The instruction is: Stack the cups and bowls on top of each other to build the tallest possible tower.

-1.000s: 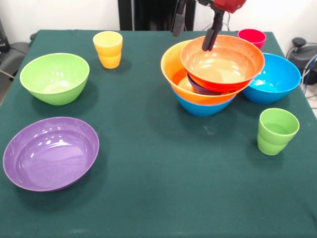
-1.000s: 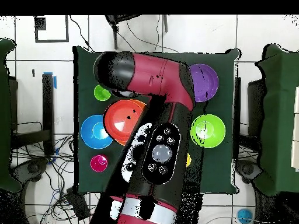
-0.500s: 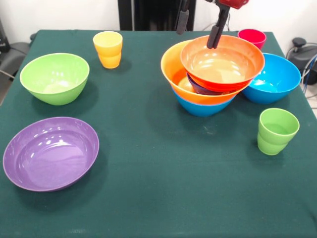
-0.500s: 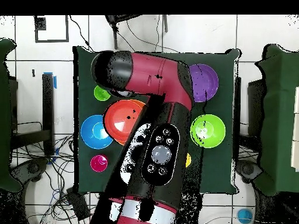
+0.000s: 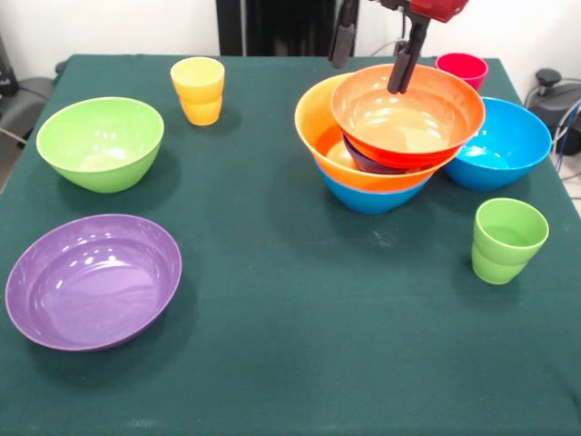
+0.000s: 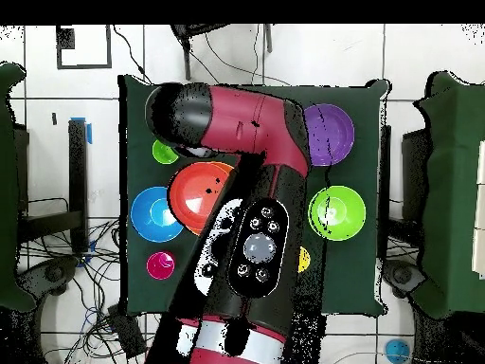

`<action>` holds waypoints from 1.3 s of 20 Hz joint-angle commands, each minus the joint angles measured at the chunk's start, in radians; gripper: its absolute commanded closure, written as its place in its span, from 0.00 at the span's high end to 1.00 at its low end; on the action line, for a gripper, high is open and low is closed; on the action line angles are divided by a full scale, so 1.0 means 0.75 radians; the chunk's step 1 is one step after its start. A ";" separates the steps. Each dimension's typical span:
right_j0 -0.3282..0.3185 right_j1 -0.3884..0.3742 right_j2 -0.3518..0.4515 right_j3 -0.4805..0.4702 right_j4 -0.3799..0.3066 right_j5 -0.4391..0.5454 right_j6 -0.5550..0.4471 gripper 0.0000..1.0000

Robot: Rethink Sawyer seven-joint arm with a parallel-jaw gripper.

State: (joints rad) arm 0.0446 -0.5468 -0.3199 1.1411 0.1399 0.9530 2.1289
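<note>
Green cloth covers the surface [image 5: 300, 345]. Near its far right corner leans the tower [image 5: 390, 136], orange-red bowl [image 5: 408, 113] topmost. High up, on the near side of that bowl, hangs the gripper [image 5: 372, 50], fingers [image 5: 404, 64] spread, empty.

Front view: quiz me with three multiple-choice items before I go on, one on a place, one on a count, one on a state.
1. Where does the light green cup stand?
A. inside the purple bowl
B. alone on the cloth, in front of the blue bowl
C. on the tower

2. How many cups stand on the table?
A. one
B. three
C. five

3. How is the gripper?
A. open, holding nothing
B. shut on the yellow cup
C. shut on the lime green bowl

Answers:
1. B: it stands apart on the cloth, nearer the camera than the blue bowl.
2. B: yellow cup, red-pink cup, light green cup.
3. A: its fingers hang apart, high up, on the near side of the orange-red bowl atop the tower.
</note>
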 commanded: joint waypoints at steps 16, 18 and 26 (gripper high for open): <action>-0.008 0.068 0.195 0.200 -0.135 -0.159 -0.092 1.00; -0.010 0.077 0.201 0.199 -0.138 -0.172 -0.088 1.00; -0.021 0.060 0.207 0.239 -0.147 -0.187 -0.112 1.00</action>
State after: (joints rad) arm 0.0445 -0.5453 -0.2894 1.2036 0.1145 0.8638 2.1289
